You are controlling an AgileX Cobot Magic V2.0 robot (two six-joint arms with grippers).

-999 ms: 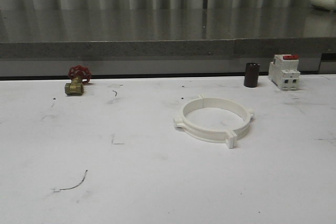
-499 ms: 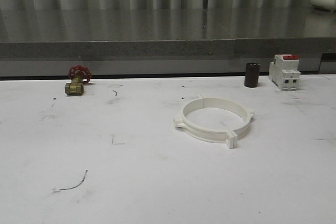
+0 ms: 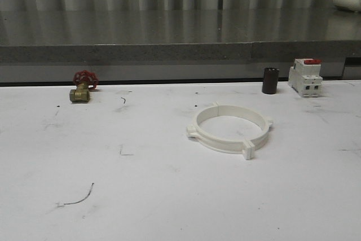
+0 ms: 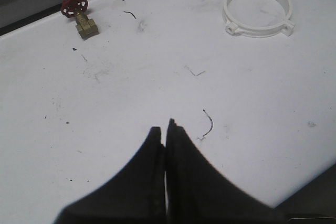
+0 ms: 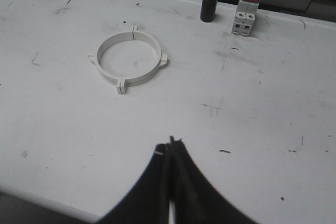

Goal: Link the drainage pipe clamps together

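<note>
The two white drainage pipe clamps point(image 3: 230, 129) lie on the white table, right of centre, joined end to end into one closed ring with small square tabs sticking out. The ring also shows in the left wrist view point(image 4: 257, 10) and the right wrist view point(image 5: 129, 59). My left gripper point(image 4: 164, 128) hangs over bare table well away from the ring, its black fingers pressed together with nothing between them. My right gripper point(image 5: 169, 147) is likewise shut and empty, some way short of the ring.
A brass valve with a red handwheel point(image 3: 82, 87) sits at the back left. At the back right stand a dark cylinder point(image 3: 270, 80) and a white breaker with a red top point(image 3: 305, 77). A grey ledge point(image 3: 169, 52) runs behind the table.
</note>
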